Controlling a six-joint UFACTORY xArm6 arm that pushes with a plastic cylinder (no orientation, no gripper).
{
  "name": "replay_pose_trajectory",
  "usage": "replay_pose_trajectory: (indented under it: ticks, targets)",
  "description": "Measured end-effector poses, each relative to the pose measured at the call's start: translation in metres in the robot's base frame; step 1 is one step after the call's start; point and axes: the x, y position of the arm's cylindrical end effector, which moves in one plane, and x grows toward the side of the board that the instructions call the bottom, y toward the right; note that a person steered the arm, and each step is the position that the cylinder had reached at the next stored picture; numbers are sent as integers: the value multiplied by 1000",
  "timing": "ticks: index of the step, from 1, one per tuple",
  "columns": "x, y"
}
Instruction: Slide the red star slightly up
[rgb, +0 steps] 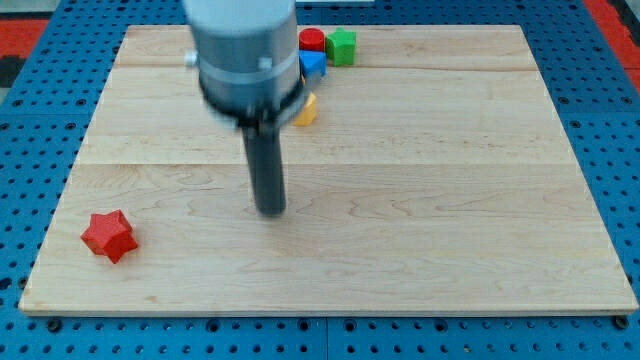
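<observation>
The red star lies near the board's bottom-left corner. My tip rests on the wood near the middle of the board, well to the right of the star and slightly above it, touching no block. The dark rod runs up from it into the grey arm body at the view's top.
A cluster of blocks sits at the top centre: a red cylinder, a green block, a blue block and a yellow block, partly hidden by the arm. The wooden board lies on a blue pegboard.
</observation>
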Motion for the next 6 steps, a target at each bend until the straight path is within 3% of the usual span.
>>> replay_pose_trajectory:
  ticks: [1,2,3,5,6]
  targets:
    - [71,-119]
    - [50,-172]
    - [-18,-160]
    - [-100,-124]
    - [-87,-63]
